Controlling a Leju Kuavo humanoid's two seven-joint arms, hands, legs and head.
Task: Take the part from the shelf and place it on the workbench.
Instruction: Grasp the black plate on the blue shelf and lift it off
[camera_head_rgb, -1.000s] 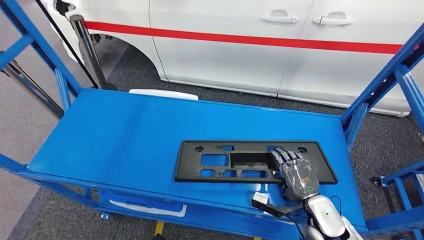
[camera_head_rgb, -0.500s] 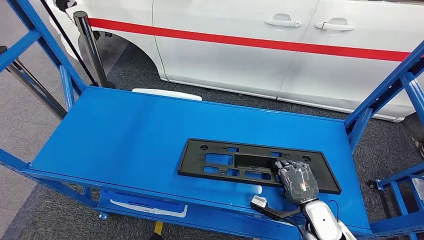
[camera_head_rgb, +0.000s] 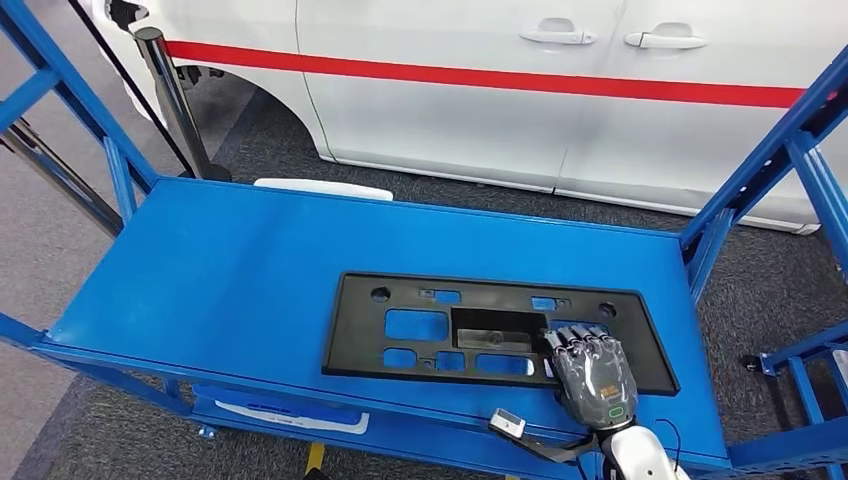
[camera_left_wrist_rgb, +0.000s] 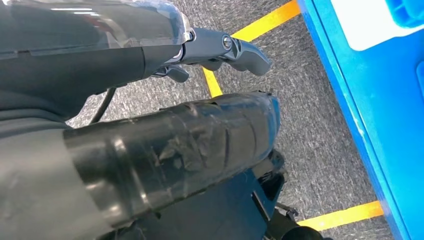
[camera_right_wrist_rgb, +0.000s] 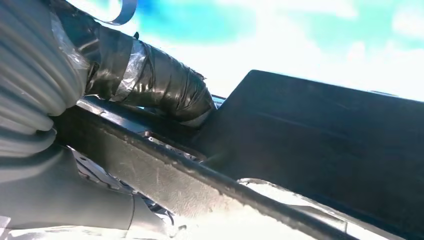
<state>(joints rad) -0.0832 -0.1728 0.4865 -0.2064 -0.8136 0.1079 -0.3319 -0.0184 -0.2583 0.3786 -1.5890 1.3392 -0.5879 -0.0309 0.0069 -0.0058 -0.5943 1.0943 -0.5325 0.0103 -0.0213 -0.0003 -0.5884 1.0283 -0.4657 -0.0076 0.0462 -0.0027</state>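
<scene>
The right hand (camera_head_rgb: 596, 375) grasps the black plate (camera_head_rgb: 480, 325) at its near right edge, fingers (camera_head_rgb: 580, 340) laid over the top face and the thumb (camera_right_wrist_rgb: 165, 87) wrapped against the rim, a grip that suits a thin, flat part too wide to enclose. The plate is held up off the blue shelf (camera_head_rgb: 220, 270), near its front edge, so it is within reach. The left hand (camera_left_wrist_rgb: 165, 150) hangs beside the shelf frame with nothing in it, fingers loosely apart.
</scene>
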